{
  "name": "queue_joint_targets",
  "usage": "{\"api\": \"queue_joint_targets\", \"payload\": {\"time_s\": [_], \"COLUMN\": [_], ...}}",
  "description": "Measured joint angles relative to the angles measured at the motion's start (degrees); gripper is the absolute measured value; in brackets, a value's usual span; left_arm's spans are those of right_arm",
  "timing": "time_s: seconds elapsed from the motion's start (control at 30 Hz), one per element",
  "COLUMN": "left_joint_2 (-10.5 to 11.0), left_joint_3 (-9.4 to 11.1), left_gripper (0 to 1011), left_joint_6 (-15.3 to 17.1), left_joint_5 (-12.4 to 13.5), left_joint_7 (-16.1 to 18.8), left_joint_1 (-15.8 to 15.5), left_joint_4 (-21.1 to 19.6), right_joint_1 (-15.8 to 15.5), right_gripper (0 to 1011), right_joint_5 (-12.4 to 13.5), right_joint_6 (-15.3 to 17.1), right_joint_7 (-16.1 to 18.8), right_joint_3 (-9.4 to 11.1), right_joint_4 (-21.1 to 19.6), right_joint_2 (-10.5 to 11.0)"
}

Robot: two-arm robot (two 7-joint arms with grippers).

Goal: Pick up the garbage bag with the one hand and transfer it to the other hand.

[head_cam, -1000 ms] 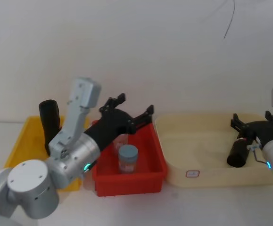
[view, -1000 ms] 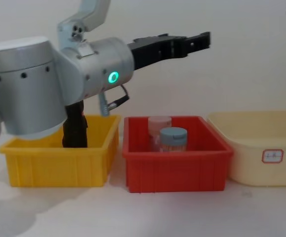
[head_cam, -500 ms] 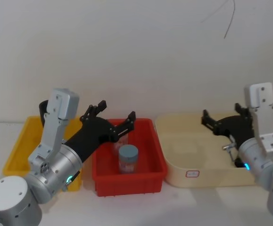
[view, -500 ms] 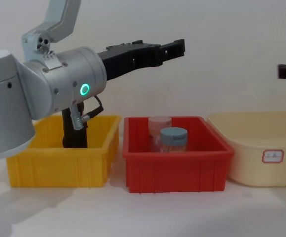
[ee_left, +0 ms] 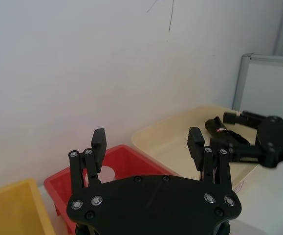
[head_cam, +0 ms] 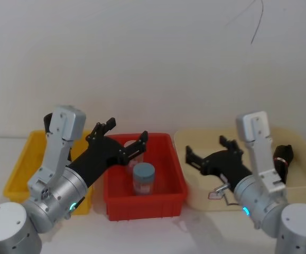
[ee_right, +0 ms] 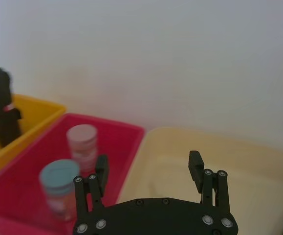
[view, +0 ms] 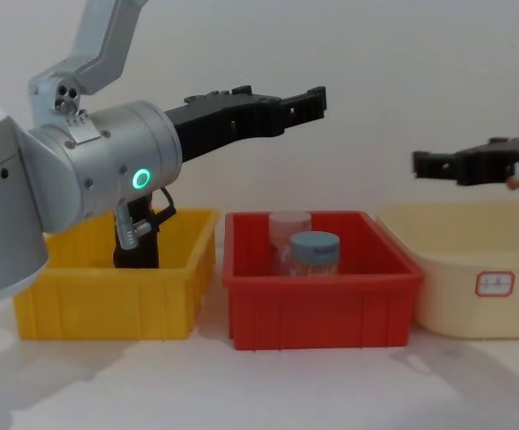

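Chest view, garbage bag [view: 135, 255] in yellow bin [view: 107, 305]

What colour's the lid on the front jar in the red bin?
Pale blue lid; head view shows it best.

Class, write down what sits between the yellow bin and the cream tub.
The chest view shows a red bin between the yellow bin and the cream tub, holding a blue-lidded jar with a pale jar behind it.
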Motion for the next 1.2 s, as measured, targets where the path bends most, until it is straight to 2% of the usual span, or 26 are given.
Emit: {"api": "queue_joint_targets", "payload": {"time_s": [0.5,1.2], "left_joint_2": [0.39,0.5], "left_joint_3": [-0.33,-0.45], "left_gripper": [1001,1001], "left_joint_6": [-0.55,-0.74], "left_joint_5": [0.42,0.57], "left_joint_7": [-0.05,-0.05], "left_joint_1": [0.31,0.41], "left_joint_4": [0.28,0.37], "right_joint_1": [-1.61,0.38], "right_gripper": [1001,1001], "right_joint_5": [1.45,2.56], "right_joint_6": [2.05,3.12], "right_joint_7": [3.57,5.09], "right_joint_3": [-3.24,-4.95], "right_joint_4": [-0.13,4.02], "right_joint_2": [-2.92,-6.65]}}
